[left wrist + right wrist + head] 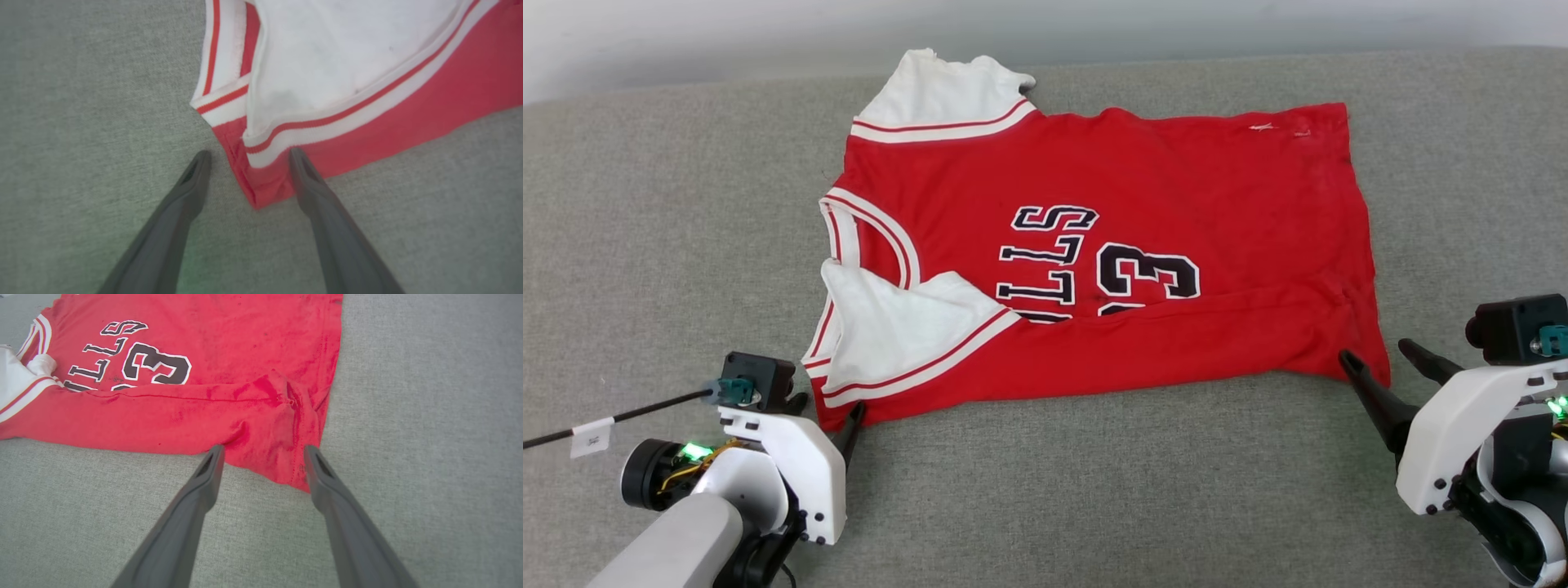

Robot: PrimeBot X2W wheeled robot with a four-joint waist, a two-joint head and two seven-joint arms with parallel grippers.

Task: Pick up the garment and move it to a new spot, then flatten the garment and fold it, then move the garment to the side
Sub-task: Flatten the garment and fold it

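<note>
Garment [1143, 171]: lies near flat on the middle of the grey cloth-covered counter [645, 245], turned sideways, collar to the left and hem to the right in the head view. The near long edge is folded up over the front in a band, hiding the lower part of the black lettering [1045, 261] and part of the number [1147, 273]. The near white sleeve [907, 327] is folded in over the red front. The far sleeve [939, 90] lies spread at the counter's far side. Creases gather at the near hem corner [286, 428].

Left gripper [829, 408]: low at the near collar-side corner of the garment, fingers wide apart. In the left wrist view that red corner [261, 188] lies between the two fingers; the one finger [310, 183] overlaps the red edge, the other stands on bare cloth just beside it. Nothing is clamped.

Right gripper [1374, 351]: at the near hem corner, fingers likewise wide apart. In the right wrist view both fingertips meet the red edge and the corner lies between them, not pinched.

A thin black cable with a white tag [592, 437] runs leftward from the left wrist.
</note>
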